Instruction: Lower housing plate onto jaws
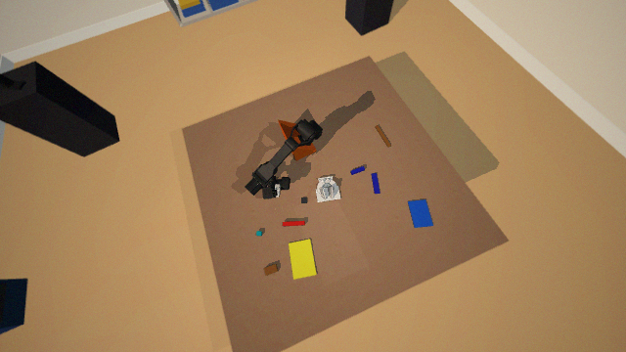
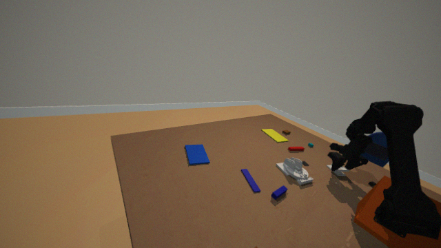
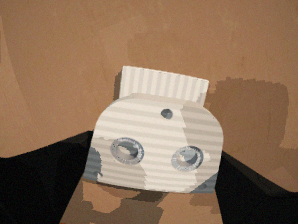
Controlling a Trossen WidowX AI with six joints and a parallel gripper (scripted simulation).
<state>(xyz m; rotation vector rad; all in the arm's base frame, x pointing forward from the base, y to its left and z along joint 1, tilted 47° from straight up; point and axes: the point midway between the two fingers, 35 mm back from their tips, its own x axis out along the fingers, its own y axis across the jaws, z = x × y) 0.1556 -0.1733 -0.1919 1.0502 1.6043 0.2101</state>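
The white housing plate (image 1: 278,191) (image 2: 340,171) (image 3: 155,132) has two large holes and a smaller one, with a ribbed block at its far edge in the wrist view. My gripper (image 1: 277,188) (image 2: 334,156) (image 3: 154,147) is shut on the plate, one black finger at each side edge. The plate is low over the table; whether it touches the table I cannot tell. The white base with the two jaws (image 1: 328,190) (image 2: 293,169) stands apart from it, to the right in the top view. The jaws stand up from the base; their pins and stubs are too small to make out.
A small dark block (image 1: 304,199) (image 2: 305,163) lies between plate and base. A red bar (image 1: 293,223) (image 2: 296,149) and teal piece (image 1: 259,233) lie nearby. Two dark blue bars (image 1: 376,183) (image 1: 358,170) lie beyond the base. Yellow (image 1: 302,259) and blue (image 1: 421,213) panels lie farther off.
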